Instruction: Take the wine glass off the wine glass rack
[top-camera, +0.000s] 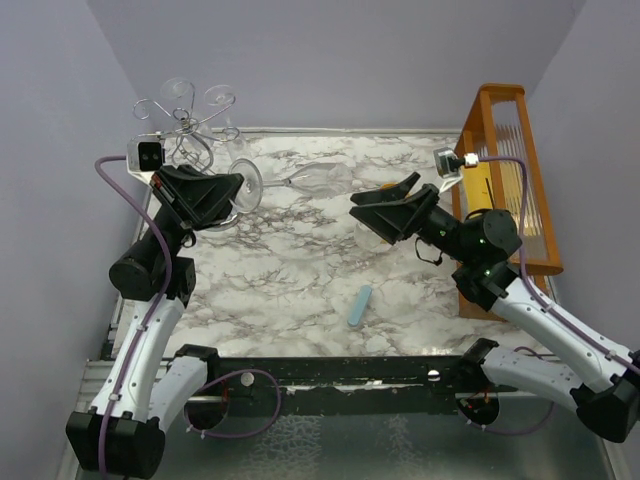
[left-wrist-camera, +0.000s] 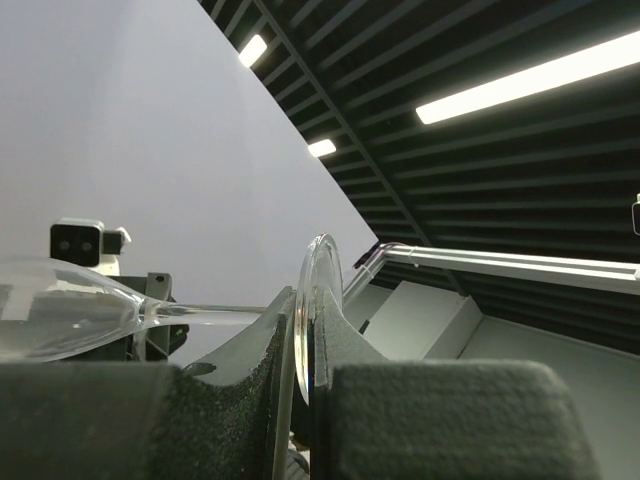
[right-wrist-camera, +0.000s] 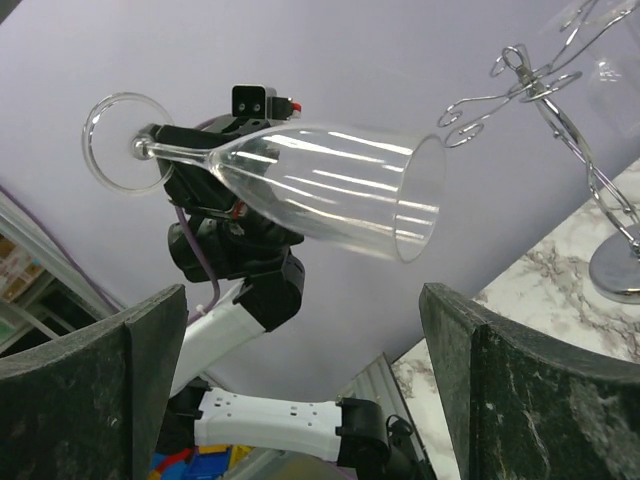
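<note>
The clear wine glass (top-camera: 305, 180) lies level in the air, off the rack, its bowl pointing right. My left gripper (top-camera: 238, 190) is shut on its round foot (left-wrist-camera: 318, 300); in the left wrist view the stem runs left to the bowl (left-wrist-camera: 60, 310). My right gripper (top-camera: 385, 205) is open and empty, a short way right of the bowl's mouth. In the right wrist view the glass (right-wrist-camera: 320, 190) hangs above and between the spread fingers (right-wrist-camera: 155, 360). The silvery wine glass rack (top-camera: 185, 125) stands at the back left, behind the left gripper.
More clear glasses (top-camera: 220, 97) hang on the rack's looped arms. A tall orange wooden slatted rack (top-camera: 505, 170) stands along the right edge. A small light-blue stick (top-camera: 360, 305) lies on the marble top near the front middle. The rack's shiny base (right-wrist-camera: 620, 270) shows at right in the right wrist view.
</note>
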